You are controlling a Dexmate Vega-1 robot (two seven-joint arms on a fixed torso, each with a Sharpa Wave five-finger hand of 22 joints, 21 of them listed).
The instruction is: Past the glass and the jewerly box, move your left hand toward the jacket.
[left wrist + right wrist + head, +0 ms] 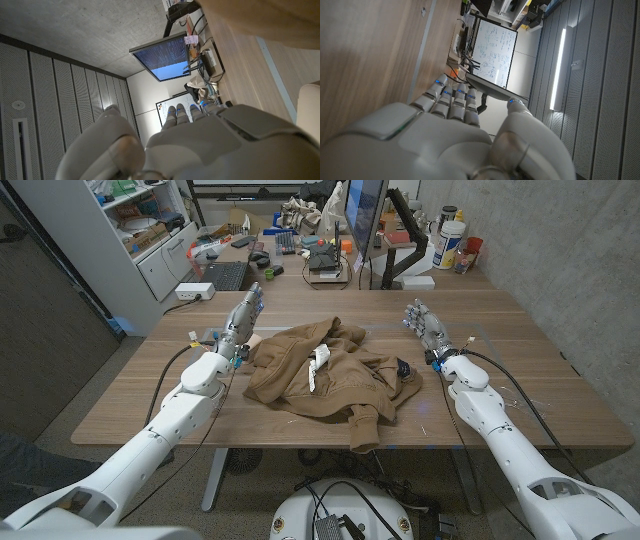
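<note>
The jacket [330, 375], brown and crumpled, lies in the middle of the bench [520, 330], with one sleeve hanging toward the near edge. The left hand [243, 317] stands just beside the jacket's left edge, fingers [254, 295] pointing away from the robot, straight and slightly apart, holding nothing. The right hand [424, 323] waits on the other side, near the jacket but apart from it, fingers likewise extended and empty.

No glass or jewelry box can be made out on the bench, so the route "past" them cannot be checked; if they lie under the cloth or are too small to see, a sideways sweep of the left hand could knock them. That is the main uncertainty here.

The left hand is already very close to the jacket, so the remaining move looks short. An overshoot would push the cloth across the bench, bunch it, or drag the hanging sleeve further over the edge, and the whole jacket could slide off. A small pale object [200, 336] and cable near the left wrist could be snagged if the arm swings outward first. Extended fingers might also catch in a fold or the white tag [320, 363], pulling the jacket when the hand stops. A slow, low approach with the fingers kept together would lessen these risks.
</note>
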